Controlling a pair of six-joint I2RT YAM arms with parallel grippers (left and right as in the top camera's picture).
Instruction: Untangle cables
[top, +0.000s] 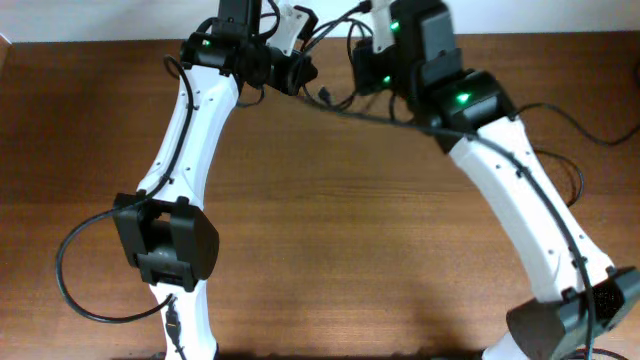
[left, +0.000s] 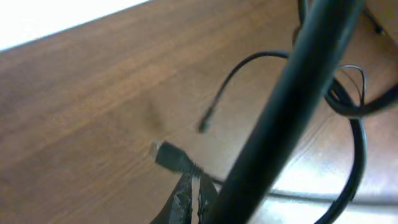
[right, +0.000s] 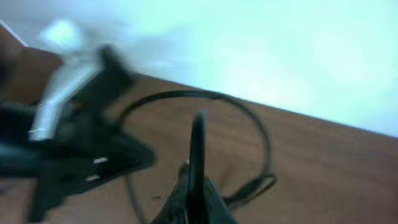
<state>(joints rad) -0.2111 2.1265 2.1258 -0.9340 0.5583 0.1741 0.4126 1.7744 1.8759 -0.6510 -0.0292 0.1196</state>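
Observation:
Both grippers meet at the table's far edge. In the overhead view the left gripper (top: 298, 72) and right gripper (top: 362, 68) face each other, with the thin black cables (top: 327, 98) hanging between them. In the left wrist view the jaws (left: 190, 198) are closed to a thin slit beside a cable plug (left: 169, 155). A blurred black cord (left: 298, 99) rises from the jaws. A second plug end (left: 204, 126) and loops (left: 351, 99) hang above the wood. In the right wrist view the jaws (right: 196, 186) are shut on a cable (right: 199, 134) that stands up from them, with a loop (right: 252, 115) behind.
The brown wooden table (top: 340, 230) ends at a white wall just behind the grippers. The arms' own thicker wires run along the right arm (top: 560, 130) and loop beside the left arm's base (top: 75, 270). The left gripper shows blurred in the right wrist view (right: 81, 146).

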